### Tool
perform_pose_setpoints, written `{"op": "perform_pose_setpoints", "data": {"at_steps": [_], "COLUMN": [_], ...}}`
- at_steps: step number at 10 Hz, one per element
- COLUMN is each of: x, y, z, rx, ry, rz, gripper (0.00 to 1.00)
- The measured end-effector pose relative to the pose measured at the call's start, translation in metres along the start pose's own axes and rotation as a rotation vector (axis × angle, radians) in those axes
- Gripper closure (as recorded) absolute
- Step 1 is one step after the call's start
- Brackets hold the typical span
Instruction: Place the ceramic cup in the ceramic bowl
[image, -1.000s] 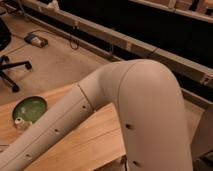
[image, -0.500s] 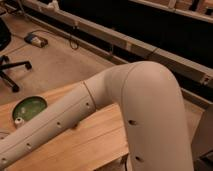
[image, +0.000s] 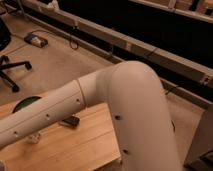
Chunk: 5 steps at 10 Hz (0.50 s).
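Note:
The ceramic bowl (image: 24, 104), green inside, sits at the left end of the wooden table (image: 80, 147); only a sliver of it shows above my white arm (image: 100, 105). The arm reaches across the table and off the left edge of the camera view. The gripper is out of view beyond that edge. A small pale object (image: 34, 138) lies on the table just below the arm; I cannot tell whether it is the ceramic cup.
A black phone (image: 70, 121) lies on the table under the arm's elbow. An office chair base (image: 11, 75) stands on the floor at left. A long dark bench (image: 125, 45) runs along the back, with a small box (image: 36, 40) on the floor.
The arm has swung higher in the view, across the bowl, which it now mostly hides. The black phone and the small pale object have come into sight below the arm.

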Motion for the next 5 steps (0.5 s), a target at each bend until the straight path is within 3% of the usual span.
{"op": "perform_pose_setpoints", "data": {"at_steps": [5], "x": [-0.013], "y": [0.040], "z": [0.032], "rx": [-0.019], "ry": [0.089], "rz": [-0.006], "gripper": [0.20]}}
